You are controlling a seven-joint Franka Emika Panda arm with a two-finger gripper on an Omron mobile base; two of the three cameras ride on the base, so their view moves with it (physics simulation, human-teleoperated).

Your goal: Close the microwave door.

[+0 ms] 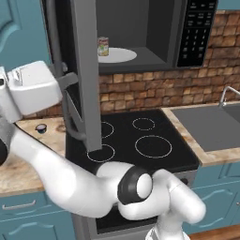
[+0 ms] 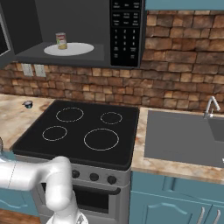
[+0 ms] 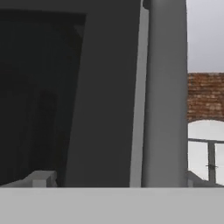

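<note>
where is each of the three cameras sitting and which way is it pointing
Left base view: behind the arm's left, facing the stove and open microwave door; the white arm crosses low, hand near the door.
Right base view: behind its right, facing stove, sink and microwave; the arm shows bottom left.
Hand view: on the hand, close against the door.
Both base views share the can on the turntable.

white rounded arm links, dark joints
</note>
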